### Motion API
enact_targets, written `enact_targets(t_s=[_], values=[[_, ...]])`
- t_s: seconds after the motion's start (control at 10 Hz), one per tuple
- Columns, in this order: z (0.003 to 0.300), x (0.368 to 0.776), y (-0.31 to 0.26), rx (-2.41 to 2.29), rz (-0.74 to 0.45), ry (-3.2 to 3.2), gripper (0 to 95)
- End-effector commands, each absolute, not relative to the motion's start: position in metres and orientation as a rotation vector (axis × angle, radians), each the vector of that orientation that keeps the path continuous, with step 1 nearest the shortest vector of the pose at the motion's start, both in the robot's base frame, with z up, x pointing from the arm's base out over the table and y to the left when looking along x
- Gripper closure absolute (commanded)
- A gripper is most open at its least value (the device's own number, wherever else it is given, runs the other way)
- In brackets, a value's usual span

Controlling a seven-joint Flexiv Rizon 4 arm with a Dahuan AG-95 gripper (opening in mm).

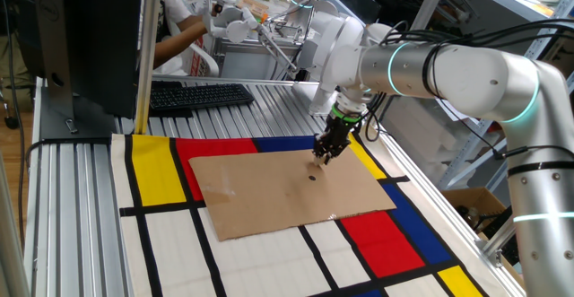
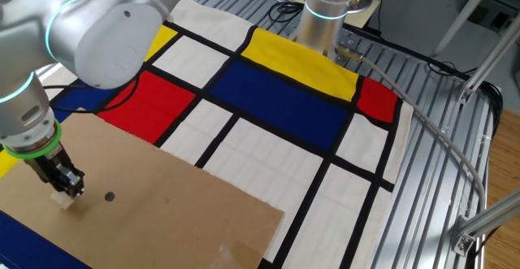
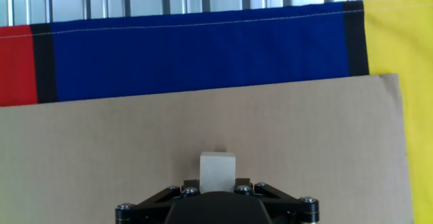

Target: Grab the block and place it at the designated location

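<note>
Arm over a colour-block cloth, fingers closed on the block

A ribbed metal tabletop carries a cloth of red, yellow, blue and white panels with black bands; a keyboard lies by its far edge. On the cloth lies a flat brown cardboard sheet with a dark dot. The fingers grip the pale wooden block at the sheet, just beside the dot.

The cardboard sheet lies on the cloth, which covers the worktop. The block sits on the sheet near its far edge, between the jaws of the gripper. The dot mark lies on the sheet just beside the block.
</note>
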State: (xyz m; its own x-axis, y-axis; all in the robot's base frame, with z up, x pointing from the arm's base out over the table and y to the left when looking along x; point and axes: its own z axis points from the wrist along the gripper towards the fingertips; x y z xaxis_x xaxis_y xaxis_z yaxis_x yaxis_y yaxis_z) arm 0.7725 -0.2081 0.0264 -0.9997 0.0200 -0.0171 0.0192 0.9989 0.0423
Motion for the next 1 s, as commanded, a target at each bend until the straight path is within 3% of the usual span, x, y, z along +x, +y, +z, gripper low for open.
enact_targets(t_s=[0.1, 1.0], values=[[0.0269, 0.7723, -0.2085, 0.038, 0.056, 3.121, 95.0], [0.0269, 0.7723, -0.2085, -0.088, 0.043, 3.130, 95.0]])
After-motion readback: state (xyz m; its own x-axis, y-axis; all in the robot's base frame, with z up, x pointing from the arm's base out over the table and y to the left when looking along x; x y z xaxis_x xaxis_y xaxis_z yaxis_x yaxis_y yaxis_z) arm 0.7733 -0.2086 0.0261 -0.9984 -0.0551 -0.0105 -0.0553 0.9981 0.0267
